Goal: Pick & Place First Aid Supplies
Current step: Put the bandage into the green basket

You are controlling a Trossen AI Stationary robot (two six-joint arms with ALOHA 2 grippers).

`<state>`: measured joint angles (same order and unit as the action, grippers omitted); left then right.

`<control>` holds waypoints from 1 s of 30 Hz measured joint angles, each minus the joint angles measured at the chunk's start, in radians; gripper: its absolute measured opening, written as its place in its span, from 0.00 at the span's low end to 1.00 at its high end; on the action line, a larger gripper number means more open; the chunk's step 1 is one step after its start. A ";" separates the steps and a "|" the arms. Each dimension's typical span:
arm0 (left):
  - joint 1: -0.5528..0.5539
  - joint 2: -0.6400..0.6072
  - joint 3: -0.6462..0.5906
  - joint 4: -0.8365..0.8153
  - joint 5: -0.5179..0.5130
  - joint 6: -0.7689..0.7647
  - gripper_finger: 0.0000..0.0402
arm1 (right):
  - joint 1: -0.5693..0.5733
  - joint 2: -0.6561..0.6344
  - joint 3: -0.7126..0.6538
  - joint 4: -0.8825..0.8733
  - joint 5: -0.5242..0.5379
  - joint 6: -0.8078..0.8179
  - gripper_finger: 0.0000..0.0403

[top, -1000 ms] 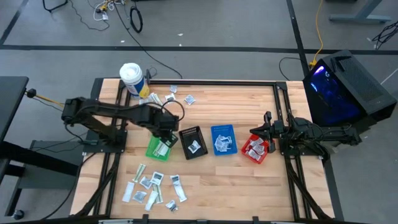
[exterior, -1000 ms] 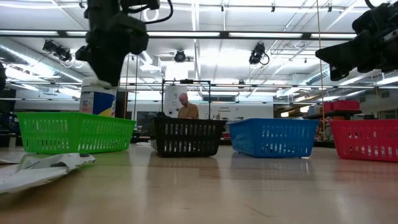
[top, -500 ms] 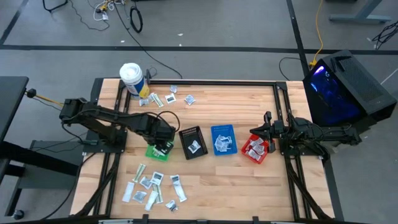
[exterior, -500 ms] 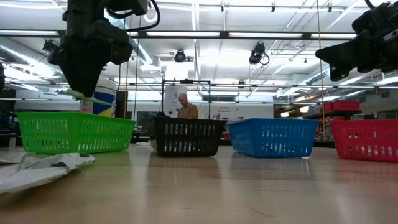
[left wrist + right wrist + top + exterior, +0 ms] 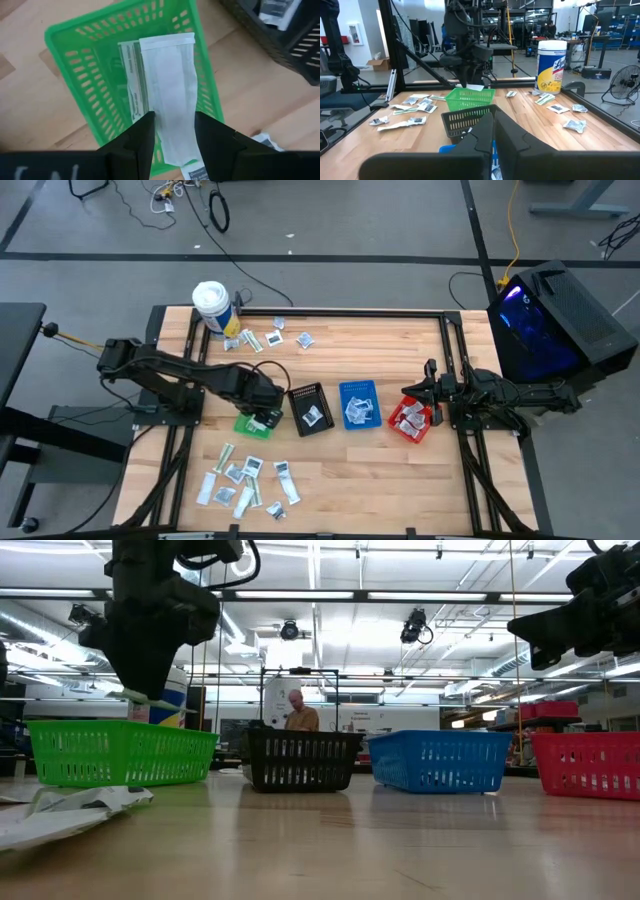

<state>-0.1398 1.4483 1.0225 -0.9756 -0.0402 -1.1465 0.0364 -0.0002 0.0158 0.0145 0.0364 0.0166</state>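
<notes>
Over the last second our left gripper (image 5: 262,414) has shifted slightly while staying above the green bin, and it has come down a little. Its fingers are part open and hold a long white strip packet (image 5: 171,107) by its long edges, near its middle.

From the left wrist camera, the packet runs out both ways from the fingertips, its long axis lying along the length of the green bin below. A greenish-printed packet (image 5: 131,80) already lies flat on the bin floor just beside it, and parallel to it. From the low camera, the held packet hangs just above the bin's rim (image 5: 120,726), not yet inside.

We judge that letting go here would drop the packet into the bin, since nearly its whole length sits over the bin floor; only the end behind the fingers reaches the near wall.

Our right gripper (image 5: 430,385) waits above the red bin (image 5: 411,420), well apart from the work, its fingers shut and holding nothing. More sachets (image 5: 245,480) lie loose on the table (image 5: 400,470) in front of the green bin, and a few more (image 5: 272,337) sit near the white tub (image 5: 212,307).
</notes>
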 joint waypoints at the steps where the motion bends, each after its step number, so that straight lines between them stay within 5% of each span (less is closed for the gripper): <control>1: 0.000 0.006 -0.002 0.002 0.000 -0.002 0.36 | 0.000 0.000 0.000 0.000 0.000 0.000 0.06; 21: 0.025 0.022 -0.082 0.097 0.018 -0.016 0.37 | 0.000 0.000 0.000 0.000 0.000 0.000 0.06; 30: 0.051 0.021 -0.080 0.096 0.061 0.058 0.56 | 0.000 0.000 0.000 0.000 0.000 0.000 0.06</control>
<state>-0.0891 1.4696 0.9421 -0.8799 0.0204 -1.0885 0.0360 -0.0002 0.0158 0.0147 0.0362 0.0168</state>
